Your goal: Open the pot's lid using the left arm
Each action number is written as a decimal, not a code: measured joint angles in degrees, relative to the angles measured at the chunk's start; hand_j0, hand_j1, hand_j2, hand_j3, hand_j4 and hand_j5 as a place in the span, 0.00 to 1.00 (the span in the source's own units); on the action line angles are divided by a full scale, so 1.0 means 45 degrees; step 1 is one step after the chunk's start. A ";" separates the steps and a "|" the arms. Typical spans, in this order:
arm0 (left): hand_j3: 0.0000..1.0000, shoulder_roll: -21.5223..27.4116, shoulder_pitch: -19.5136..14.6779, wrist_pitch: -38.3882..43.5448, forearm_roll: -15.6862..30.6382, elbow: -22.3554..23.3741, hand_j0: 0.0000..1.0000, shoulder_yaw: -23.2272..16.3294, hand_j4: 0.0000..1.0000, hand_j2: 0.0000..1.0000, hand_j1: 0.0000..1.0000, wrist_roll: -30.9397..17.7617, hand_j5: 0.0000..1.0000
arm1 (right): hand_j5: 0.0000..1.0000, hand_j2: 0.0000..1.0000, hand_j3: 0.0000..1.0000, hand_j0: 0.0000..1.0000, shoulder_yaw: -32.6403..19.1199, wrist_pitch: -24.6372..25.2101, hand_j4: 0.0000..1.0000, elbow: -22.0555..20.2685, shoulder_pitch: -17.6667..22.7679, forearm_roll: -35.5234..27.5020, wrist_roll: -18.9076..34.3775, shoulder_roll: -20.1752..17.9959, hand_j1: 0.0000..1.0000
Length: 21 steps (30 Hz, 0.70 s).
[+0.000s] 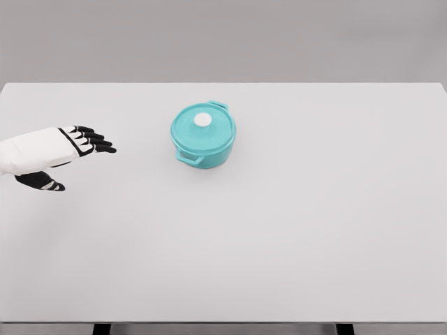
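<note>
A teal pot point(203, 136) with two side handles stands on the white table point(293, 223), a little left of the middle and toward the back. Its teal lid point(202, 126) lies flat on top, with a white knob point(202, 120) at its centre. My left hand point(84, 150) hovers over the table at the far left, well apart from the pot. Its black fingers point(96, 142) are stretched out toward the pot and the thumb point(43, 183) hangs below; nothing is in the hand. The right arm does not show.
The table's back edge runs just behind the pot, and its front edge lies along the bottom of the picture. A plain grey wall point(223, 38) stands behind.
</note>
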 measured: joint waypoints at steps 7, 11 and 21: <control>1.00 0.0018 -0.0214 0.0000 -0.0025 0.0007 1.00 -0.0004 1.00 1.00 1.00 -0.0002 1.00 | 1.00 1.00 1.00 1.00 -0.0017 0.0051 1.00 0.0074 0.0156 -0.0065 0.0001 0.0000 1.00; 1.00 -0.0200 -0.0547 0.0002 -0.0032 -0.0048 1.00 -0.0060 1.00 1.00 1.00 -0.0002 1.00 | 1.00 1.00 1.00 1.00 -0.0021 0.0061 1.00 0.0089 0.0156 -0.0076 0.0001 0.0000 1.00; 1.00 -0.1565 -0.8437 -0.0034 0.0060 0.2124 1.00 -0.6825 1.00 1.00 1.00 -0.0010 1.00 | 1.00 1.00 1.00 1.00 -0.0024 0.0062 1.00 0.0089 0.0156 -0.0081 0.0001 0.0000 1.00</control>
